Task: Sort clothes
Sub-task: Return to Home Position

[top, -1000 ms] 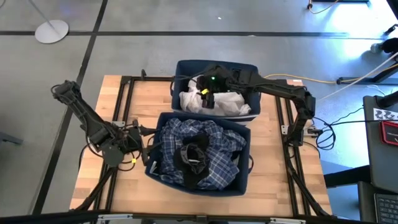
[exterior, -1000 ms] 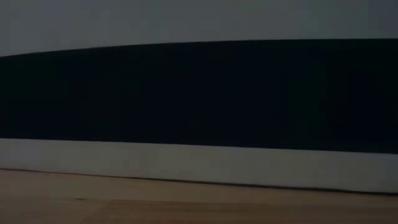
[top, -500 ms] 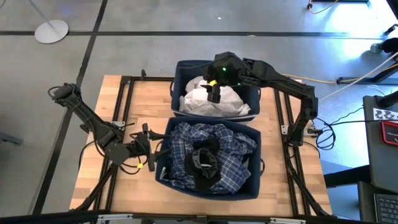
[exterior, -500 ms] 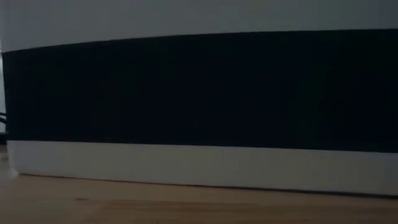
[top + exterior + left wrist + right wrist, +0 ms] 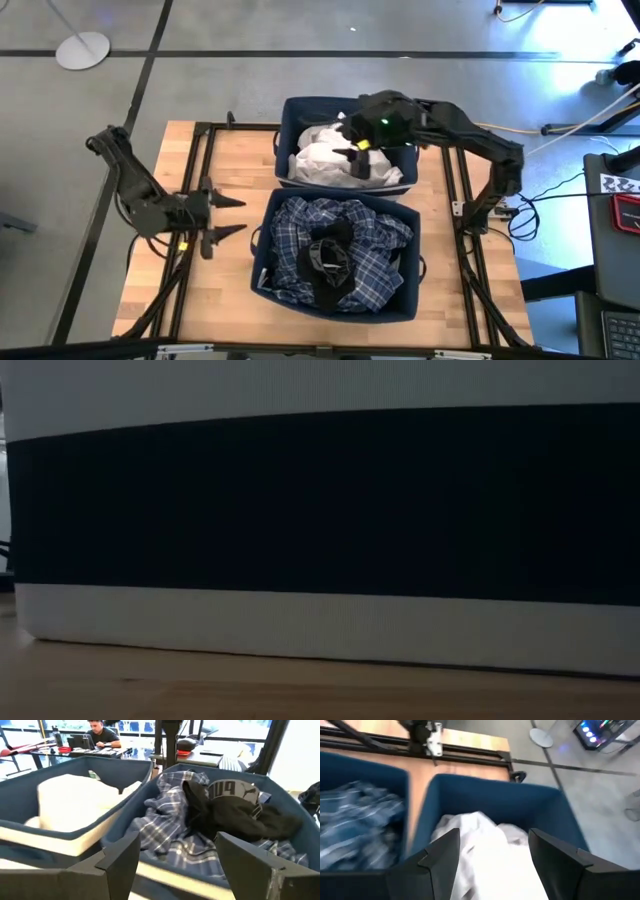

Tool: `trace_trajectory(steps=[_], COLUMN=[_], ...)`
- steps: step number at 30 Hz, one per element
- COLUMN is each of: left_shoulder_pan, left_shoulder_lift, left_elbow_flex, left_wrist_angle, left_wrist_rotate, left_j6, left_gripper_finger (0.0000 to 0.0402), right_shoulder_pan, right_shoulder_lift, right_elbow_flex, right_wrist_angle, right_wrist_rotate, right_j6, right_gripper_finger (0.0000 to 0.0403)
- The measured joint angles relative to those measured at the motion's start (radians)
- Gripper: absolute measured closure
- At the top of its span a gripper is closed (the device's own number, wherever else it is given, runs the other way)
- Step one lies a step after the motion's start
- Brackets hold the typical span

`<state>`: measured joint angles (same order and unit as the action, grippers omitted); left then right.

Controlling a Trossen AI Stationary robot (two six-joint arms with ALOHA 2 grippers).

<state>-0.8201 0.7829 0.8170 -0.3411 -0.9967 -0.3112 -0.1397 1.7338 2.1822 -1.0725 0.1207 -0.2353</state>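
**Homecoming for two empty grippers**

Every garment in view tucked into a bin. Up in the far bin [image 5: 300, 108]: whites [image 5: 320, 160], crumpled and soft, heaped close to the rim. Down in the near bin [image 5: 262, 270]: plaid [image 5: 295, 220], dark blue, rumpled wide, with a black piece [image 5: 322, 255] bunched on top, pale lettering along its band. No sign of olive, brown-grey or striped cloth; buried underneath, perhaps, impossible to tell.

Right gripper [image 5: 358, 160] hanging just above the whites, fingers apart, nothing pinched. Left gripper [image 5: 238, 216] high over the table [image 5: 220, 290], just beside the near bin, fingers spread wide, equally empty.

Now for a tidy retreat, by best judgement. On the right, lift straight up first, clear of the far bin's rim, and only then fold back. Watch for a fold of white snagged on a fingertip: soft, light, easy to drag out. On the left, ease away from the bin wall before swinging, so as not to nudge it. Low view walled off by a bin's side, so no help from there.
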Motion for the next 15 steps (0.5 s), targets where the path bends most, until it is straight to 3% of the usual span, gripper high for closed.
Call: trace_trajectory(steps=[8,11,15], left_shoulder_pan=[0.061,0.103,0.152], left_shoulder_lift=[-0.057,-0.053,-0.056], left_elbow_flex=[-0.02,-0.041,-0.082], left_wrist_angle=[-0.069,-0.066,-0.032], left_wrist_rotate=[0.052,0.1,0.126], left_j6=[0.033,0.032,0.032], left_gripper_finger=[0.0153,0.0162,0.0181], right_shoulder_pan=[0.05,0.048,0.048], right_shoulder_lift=[-0.166,-0.248,-0.387], right_elbow_flex=[-0.052,-0.171,-0.43], right_wrist_angle=[-0.151,-0.102,0.071], right_wrist_rotate=[-0.086,-0.107,-0.106], right_j6=[0.109,0.142,0.153], right_gripper_finger=[0.0166,0.0166,0.0178])
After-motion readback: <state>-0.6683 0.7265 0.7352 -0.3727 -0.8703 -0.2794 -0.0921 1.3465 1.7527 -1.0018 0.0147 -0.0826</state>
